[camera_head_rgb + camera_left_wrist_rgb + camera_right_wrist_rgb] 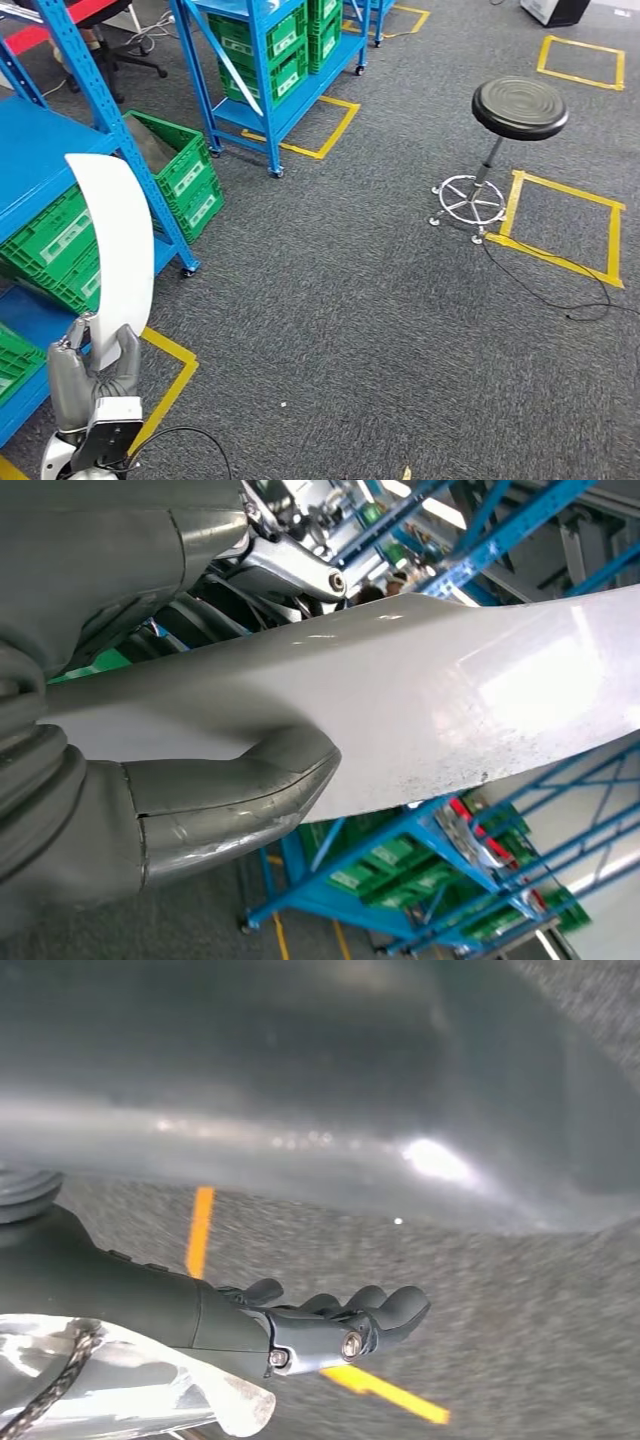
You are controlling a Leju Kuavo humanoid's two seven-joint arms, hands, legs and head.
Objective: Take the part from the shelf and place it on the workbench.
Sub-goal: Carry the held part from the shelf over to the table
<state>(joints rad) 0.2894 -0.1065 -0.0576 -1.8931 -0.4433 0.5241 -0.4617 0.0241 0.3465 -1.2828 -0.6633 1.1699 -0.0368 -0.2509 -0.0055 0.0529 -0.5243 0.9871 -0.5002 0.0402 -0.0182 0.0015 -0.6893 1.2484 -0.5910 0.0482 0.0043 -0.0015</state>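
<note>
The part is a long, curved white panel (pixel 117 250). My left hand (pixel 94 380) grips its lower end at the bottom left of the head view and holds it upright in front of the blue shelf (pixel 34 150). In the left wrist view the thumb (pixel 241 795) presses on the white panel (pixel 453 700) and the darker fingers wrap its other side. My right hand (pixel 332 1325) hangs over the grey carpet with its fingers held out and nothing in it.
Blue shelving with green crates (pixel 185 180) stands at the left, and a second rack (pixel 279 50) stands further back. A black round stool (pixel 517 110) stands on the carpet at the right, by yellow floor tape (pixel 562 225) and a black cable (pixel 558 290).
</note>
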